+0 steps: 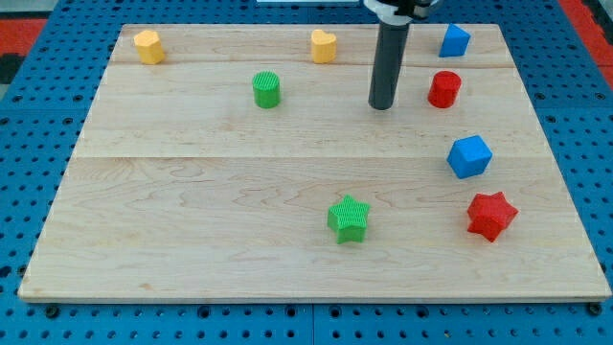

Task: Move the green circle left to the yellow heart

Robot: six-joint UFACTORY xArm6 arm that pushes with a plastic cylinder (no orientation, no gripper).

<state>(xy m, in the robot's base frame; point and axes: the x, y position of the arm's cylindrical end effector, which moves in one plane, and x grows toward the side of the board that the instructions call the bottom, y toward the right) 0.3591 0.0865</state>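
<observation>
While it stands on the wooden board, my tip touches no block and holds nothing, since it is only a plain rod. Near it, on the view's right, is the red cylinder. Further to the view's left stands the green circle, well apart from the tip. Up and to the view's left of the tip, at the top edge, sits the yellow heart, with the green circle below it and to its left.
</observation>
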